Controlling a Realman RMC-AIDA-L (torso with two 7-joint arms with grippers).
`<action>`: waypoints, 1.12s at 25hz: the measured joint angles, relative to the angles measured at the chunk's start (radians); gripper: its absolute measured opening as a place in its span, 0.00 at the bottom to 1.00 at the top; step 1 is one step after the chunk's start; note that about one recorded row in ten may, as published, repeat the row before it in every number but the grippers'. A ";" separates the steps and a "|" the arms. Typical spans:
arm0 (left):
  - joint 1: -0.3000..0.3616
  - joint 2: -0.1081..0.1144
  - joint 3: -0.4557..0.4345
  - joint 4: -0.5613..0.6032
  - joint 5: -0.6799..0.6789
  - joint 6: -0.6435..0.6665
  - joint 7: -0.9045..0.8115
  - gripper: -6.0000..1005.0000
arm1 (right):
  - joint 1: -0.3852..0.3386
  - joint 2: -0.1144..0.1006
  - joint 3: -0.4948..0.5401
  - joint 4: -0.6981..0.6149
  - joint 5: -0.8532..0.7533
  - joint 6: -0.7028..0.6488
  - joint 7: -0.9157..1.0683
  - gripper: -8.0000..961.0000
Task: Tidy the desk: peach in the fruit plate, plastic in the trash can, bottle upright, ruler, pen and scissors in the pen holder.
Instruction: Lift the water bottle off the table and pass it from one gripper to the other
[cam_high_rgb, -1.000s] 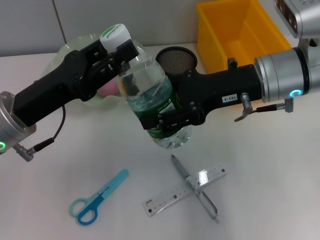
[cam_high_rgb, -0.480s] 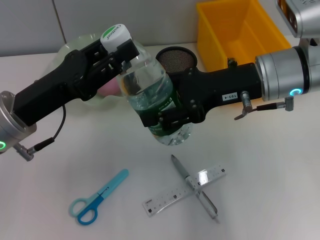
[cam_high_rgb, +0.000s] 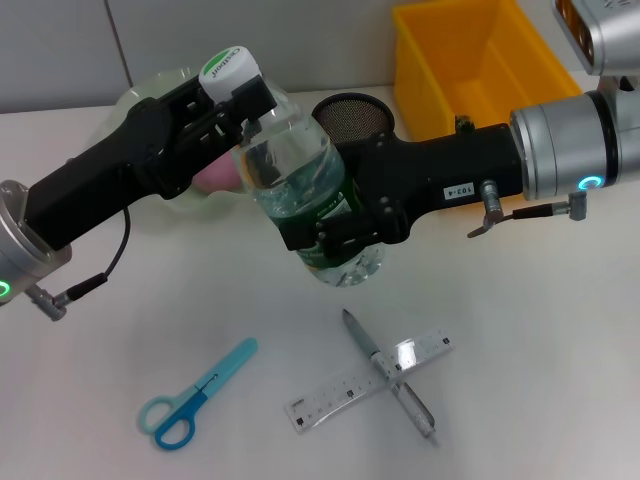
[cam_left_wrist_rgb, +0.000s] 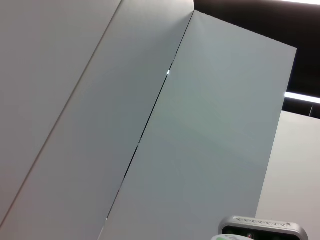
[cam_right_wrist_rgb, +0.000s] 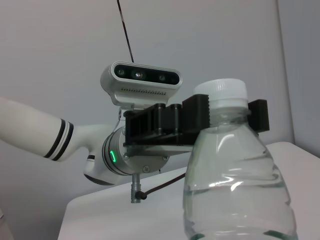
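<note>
Above table (cam_high_rgb: 560, 330), bottle (cam_high_rgb: 300, 180) between both grippers, clamped.

Both arms end in matte black, blocky forearm housings joined to brushed silver cylindrical wrist sections. The left gripper (cam_high_rgb: 238, 112) has ribbed black finger blocks; behind it a thin black cable loops from the housing down to a small metal plug at the silver cuff, which shows a green light. The right gripper (cam_high_rgb: 335, 238) is black with visible screw heads, and its housing carries a small white label with dark digits. Its silver cuff bears a glowing cyan ring and a protruding metal lever.
</note>
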 joint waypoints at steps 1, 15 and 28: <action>0.000 0.000 0.000 0.000 0.000 0.001 -0.001 0.45 | 0.000 0.000 0.000 0.000 0.000 0.000 0.000 0.81; -0.006 0.003 0.000 0.003 -0.033 0.005 -0.009 0.45 | -0.001 0.000 -0.043 0.013 -0.026 0.045 -0.001 0.81; -0.012 0.003 0.000 0.010 -0.043 0.006 -0.024 0.45 | -0.002 0.001 -0.062 0.047 -0.051 0.069 -0.001 0.81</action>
